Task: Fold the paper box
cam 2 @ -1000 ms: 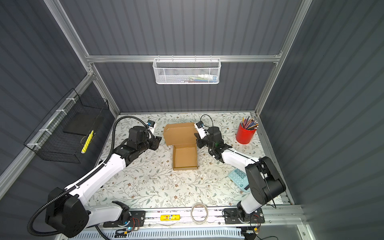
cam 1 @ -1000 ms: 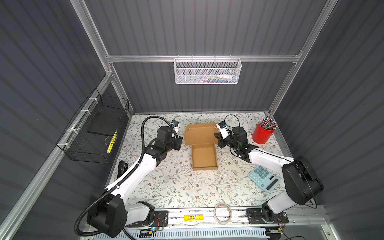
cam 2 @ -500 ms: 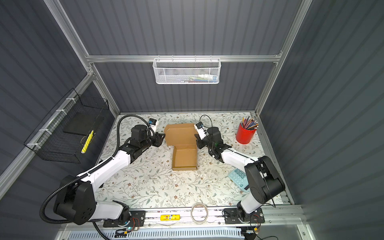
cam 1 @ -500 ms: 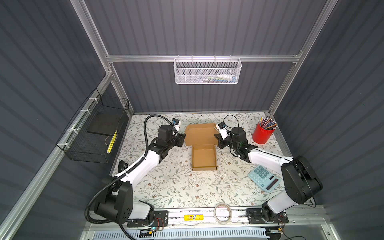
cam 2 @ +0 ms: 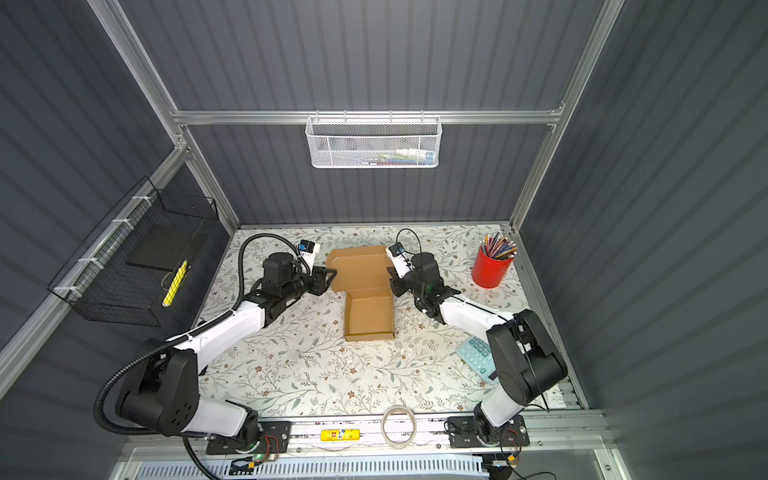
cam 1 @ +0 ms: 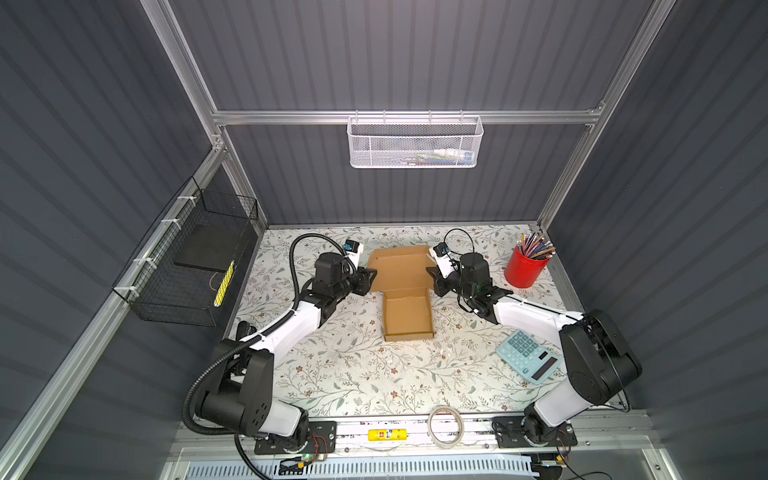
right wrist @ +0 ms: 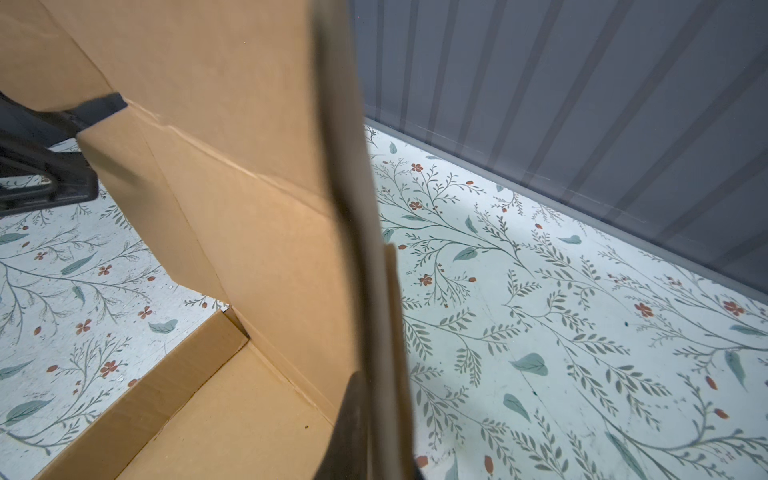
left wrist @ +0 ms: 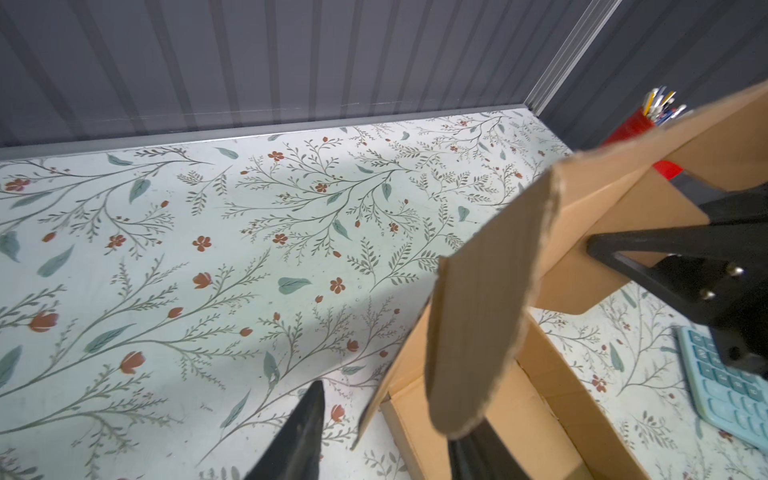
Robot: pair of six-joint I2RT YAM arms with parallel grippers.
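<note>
The paper box (cam 1: 407,318) is plain brown cardboard: a shallow tray on the floral table with its lid panel (cam 1: 399,268) raised at the far side, seen in both top views (cam 2: 357,268). My left gripper (cam 1: 370,277) is at the lid's left edge. In the left wrist view its jaws stand apart (left wrist: 386,415); the lid's side flap (left wrist: 478,316) hangs between them, and one finger (left wrist: 299,436) is clear of it. My right gripper (cam 1: 433,279) is shut on the lid's right side flap (right wrist: 365,249), whose thin edge runs between its fingers (right wrist: 353,428).
A red cup of pencils (cam 1: 525,268) stands at the back right and a light blue calculator (cam 1: 528,357) lies by the right arm. A tape roll (cam 1: 445,426) sits on the front rail. A black wire basket (cam 1: 195,266) hangs on the left wall and a white mesh basket (cam 1: 415,143) on the back rail.
My left gripper has moved right to the lid's left edge and its jaws have narrowed around the side flap. The right gripper has kept its hold in place.
</note>
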